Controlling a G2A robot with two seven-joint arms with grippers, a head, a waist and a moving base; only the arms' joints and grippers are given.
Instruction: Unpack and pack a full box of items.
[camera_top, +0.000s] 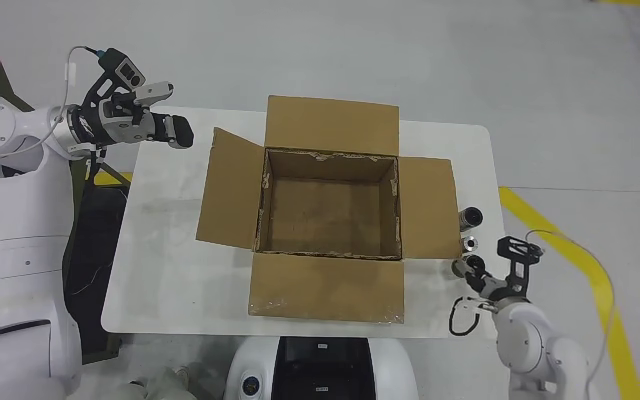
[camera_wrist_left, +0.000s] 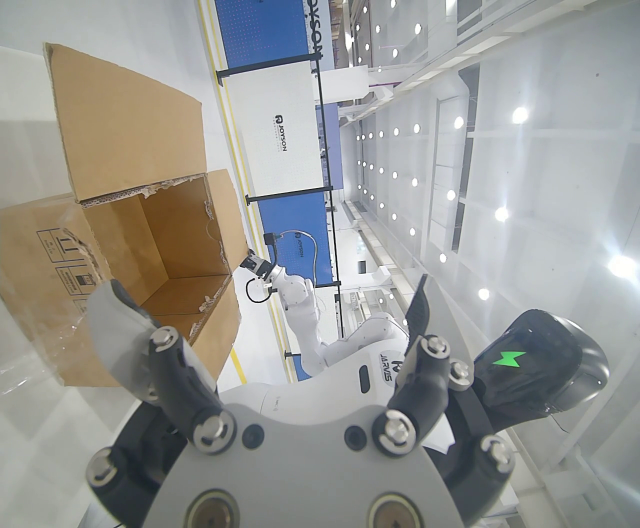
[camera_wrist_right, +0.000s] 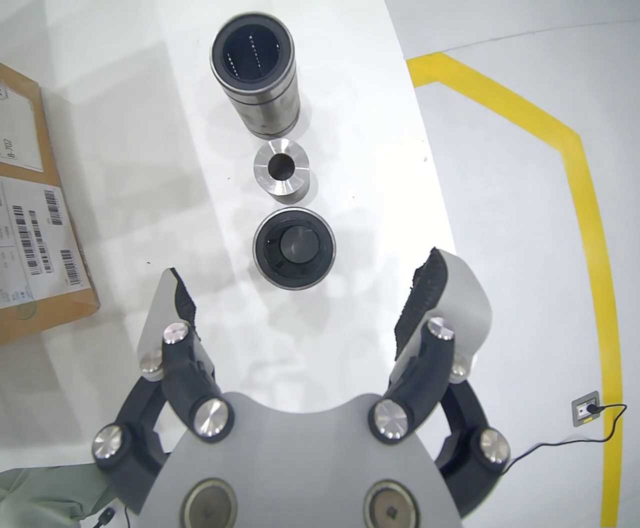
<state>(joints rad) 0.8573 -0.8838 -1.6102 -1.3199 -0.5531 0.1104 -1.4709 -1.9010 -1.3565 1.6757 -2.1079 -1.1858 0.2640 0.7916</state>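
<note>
Hovering just short of what looks like a black-cored bearing (camera_wrist_right: 294, 248), the right pincer (camera_wrist_right: 303, 267) gapes wide, probably ready to grab. Steel bushing (camera_wrist_right: 281, 172) and linear bearing (camera_wrist_right: 257, 75) line the bench (camera_top: 160, 270) beside the empty cardboard box (camera_top: 330, 215). The left pincer (camera_top: 182, 131), fingers apart, hangs clear of the flaps.

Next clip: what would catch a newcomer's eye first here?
The open cardboard box, flaps spread and empty inside, sits in the middle of the white table. Next, three metal cylinders stand in a row near the table's right edge, just ahead of the open right hand. The left hand is open above the far left corner.
</note>
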